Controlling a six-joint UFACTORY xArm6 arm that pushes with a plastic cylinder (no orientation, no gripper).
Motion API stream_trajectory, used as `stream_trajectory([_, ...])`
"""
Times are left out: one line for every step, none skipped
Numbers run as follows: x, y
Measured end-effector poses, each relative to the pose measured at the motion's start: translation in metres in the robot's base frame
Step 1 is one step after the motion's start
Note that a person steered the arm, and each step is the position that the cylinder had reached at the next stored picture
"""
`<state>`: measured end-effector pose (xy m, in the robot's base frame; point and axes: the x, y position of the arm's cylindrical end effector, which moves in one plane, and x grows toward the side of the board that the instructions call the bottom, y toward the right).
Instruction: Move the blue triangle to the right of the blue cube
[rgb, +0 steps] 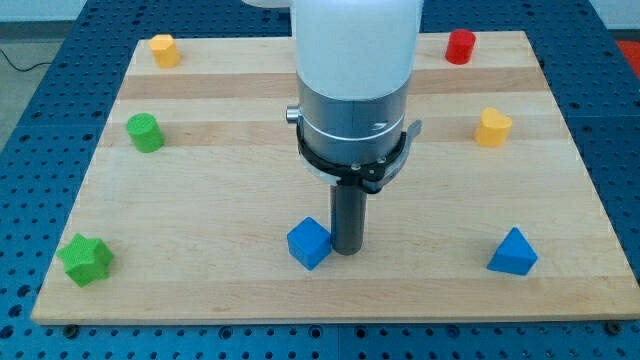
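Observation:
The blue cube (309, 243) sits near the board's bottom edge, a little left of centre. The blue triangle (513, 252) lies far to the view's right of it, near the bottom right. My tip (347, 249) stands just right of the blue cube, close to or touching its right side, and far left of the blue triangle. The arm's white and grey body hides the board's top centre.
A green star (85, 259) lies at the bottom left, a green cylinder (145, 132) at the left, a yellow block (164, 49) at the top left. A red cylinder (460, 46) is at the top right, a yellow heart-like block (492, 127) at the right. The wooden board (200, 200) lies on a blue perforated table.

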<state>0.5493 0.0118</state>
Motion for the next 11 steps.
stream_trajectory([-0.016, 0.002])
stream_trajectory([-0.038, 0.041])
stream_trajectory([-0.044, 0.13])
stream_trajectory([-0.034, 0.244])
stream_trajectory([0.008, 0.304])
stream_trajectory([0.054, 0.303])
stream_trajectory([0.058, 0.27])
stream_trajectory([0.04, 0.242])
stream_trajectory([0.026, 0.226])
stream_trajectory([0.023, 0.191])
stream_trajectory([0.023, 0.151])
